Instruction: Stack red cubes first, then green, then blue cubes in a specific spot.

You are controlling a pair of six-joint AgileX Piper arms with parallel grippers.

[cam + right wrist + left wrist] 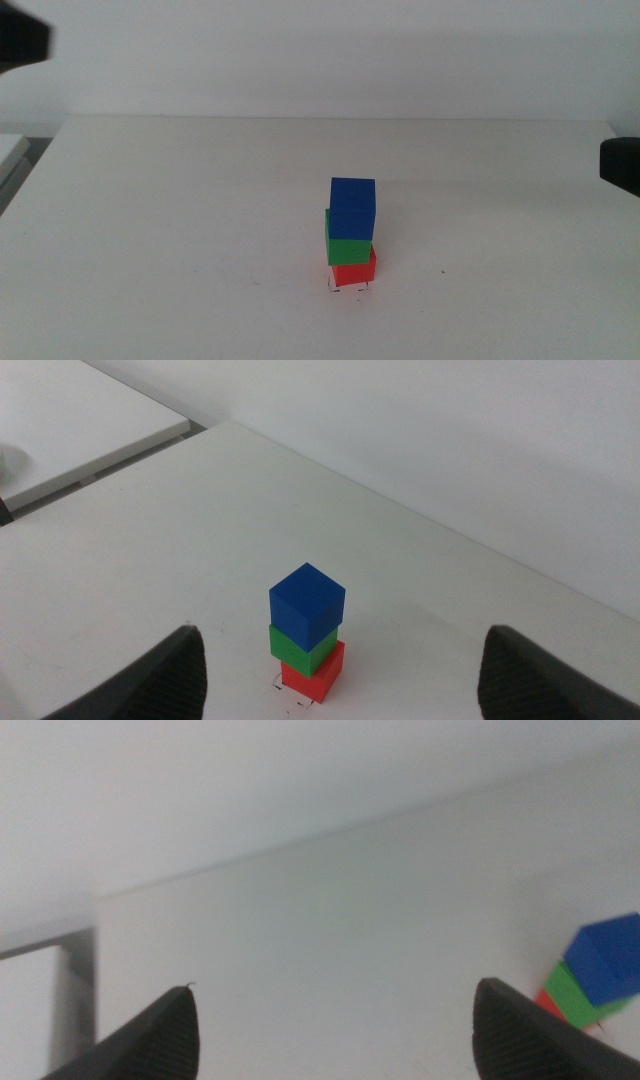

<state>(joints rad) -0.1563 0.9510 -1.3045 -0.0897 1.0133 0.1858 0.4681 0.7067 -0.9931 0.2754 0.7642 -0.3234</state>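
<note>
- I see the red cube [352,272] on the pen marks [347,290], near the table's front edge, middle.
- The green cube [347,250] sits on it, the blue cube [352,208] on top, slightly offset.
- My left gripper [335,1030] and right gripper [340,670] both hang with jaws spread wide, holding nothing, clear of the stack.

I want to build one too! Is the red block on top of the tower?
No, the blue block is on top, the green block sits in the middle, and the red block is at the bottom.

So the blue cube [352,208] sits on the green cube [347,249], which sits on the red cube [353,271] (bottom one's on the marked spot [347,289]).
</note>
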